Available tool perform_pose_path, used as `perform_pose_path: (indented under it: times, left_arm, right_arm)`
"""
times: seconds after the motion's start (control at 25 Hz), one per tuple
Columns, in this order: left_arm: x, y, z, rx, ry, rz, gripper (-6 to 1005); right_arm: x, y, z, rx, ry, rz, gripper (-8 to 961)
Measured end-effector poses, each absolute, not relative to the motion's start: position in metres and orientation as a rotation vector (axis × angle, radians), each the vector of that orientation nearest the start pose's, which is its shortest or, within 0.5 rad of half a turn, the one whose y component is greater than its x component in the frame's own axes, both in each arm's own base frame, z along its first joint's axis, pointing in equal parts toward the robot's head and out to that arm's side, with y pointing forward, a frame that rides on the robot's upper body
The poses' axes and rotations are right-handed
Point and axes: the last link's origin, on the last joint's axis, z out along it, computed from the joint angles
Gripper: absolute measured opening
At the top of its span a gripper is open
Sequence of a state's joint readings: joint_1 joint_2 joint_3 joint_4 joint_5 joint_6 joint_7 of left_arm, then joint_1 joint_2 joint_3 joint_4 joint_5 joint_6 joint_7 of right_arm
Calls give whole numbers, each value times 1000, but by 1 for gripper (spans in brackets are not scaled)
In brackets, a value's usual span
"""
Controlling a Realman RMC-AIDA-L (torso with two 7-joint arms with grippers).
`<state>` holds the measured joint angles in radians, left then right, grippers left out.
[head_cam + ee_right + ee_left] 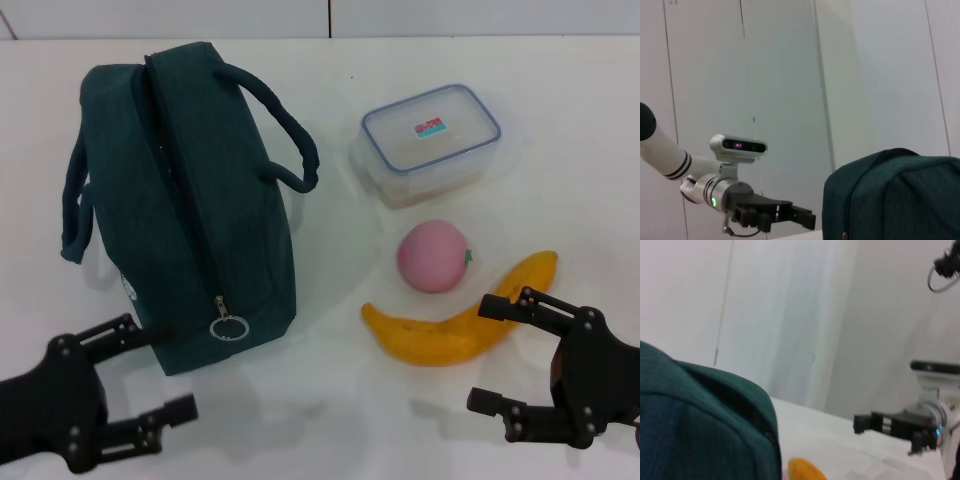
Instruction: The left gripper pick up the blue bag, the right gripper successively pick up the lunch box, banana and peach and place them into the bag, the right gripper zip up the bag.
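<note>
Bag (190, 200) soft, prob. floppy; best grip: handle (285, 135) at 2. L gripper (135, 375) and R gripper (500, 355) both spread, holding 0 items.

The white surface (330, 400) carries four things: the blue bag (190, 210) stands on the left, the lunch box (431, 140) lies far right, the peach (433, 257) sits near it, and the banana (460, 320) just beside the peach
</note>
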<state>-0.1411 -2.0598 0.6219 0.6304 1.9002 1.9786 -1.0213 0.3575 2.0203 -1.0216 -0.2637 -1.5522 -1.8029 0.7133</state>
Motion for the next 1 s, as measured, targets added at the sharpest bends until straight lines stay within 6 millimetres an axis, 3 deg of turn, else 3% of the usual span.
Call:
perform_pose_path:
  times: [0.2, 0.44, 0.8, 1.0]
  left_arm:
    - [-321, 185, 44, -2587, -679, -1131, 780]
    - [-325, 200, 85, -2511, -875, -1161, 767]
    - [-303, 279, 150, -2340, -1285, -1154, 747]
    - [-286, 313, 165, -2317, -1538, -1023, 736]
  right_arm:
    - [281, 227, -29, -2688, 196, 1161, 874]
    - [281, 227, -30, -2688, 198, 1161, 873]
    - [281, 227, -30, -2688, 203, 1160, 873]
    - [282, 227, -30, -2684, 215, 1164, 873]
